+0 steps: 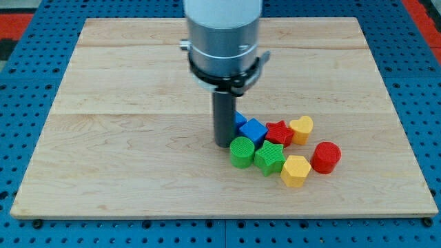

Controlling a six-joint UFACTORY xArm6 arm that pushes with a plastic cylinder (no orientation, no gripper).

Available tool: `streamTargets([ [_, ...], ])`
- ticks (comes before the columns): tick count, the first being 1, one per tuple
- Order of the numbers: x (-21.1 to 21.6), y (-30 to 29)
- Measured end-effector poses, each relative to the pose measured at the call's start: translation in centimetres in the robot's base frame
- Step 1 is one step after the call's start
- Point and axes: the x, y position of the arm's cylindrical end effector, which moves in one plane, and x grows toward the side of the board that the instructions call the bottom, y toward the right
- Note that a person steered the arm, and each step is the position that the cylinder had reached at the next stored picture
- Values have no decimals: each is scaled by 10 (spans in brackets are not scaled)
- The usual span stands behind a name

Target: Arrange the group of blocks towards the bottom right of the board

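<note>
My tip [223, 143] rests on the wooden board [124, 138] at the left edge of a cluster of blocks. Right beside it is a blue cube [253, 130], with another blue block [239, 120] partly hidden behind the rod. A green cylinder [242, 152] sits just below and right of the tip. A green star [269, 158], a red star [278, 131], a yellow heart [301, 128], a yellow hexagon [295, 171] and a red cylinder [326, 157] lie further to the view's right.
The arm's grey body [224, 34] hangs over the board's top middle and hides part of it. A blue pegboard [420, 103] surrounds the board.
</note>
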Motion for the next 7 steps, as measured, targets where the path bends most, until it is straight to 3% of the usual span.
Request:
streamTargets([
  [1,11,38],
  [2,0,31],
  [4,-33,-73],
  [5,-90,-77],
  [6,-75,-43],
  [7,-32,-13],
])
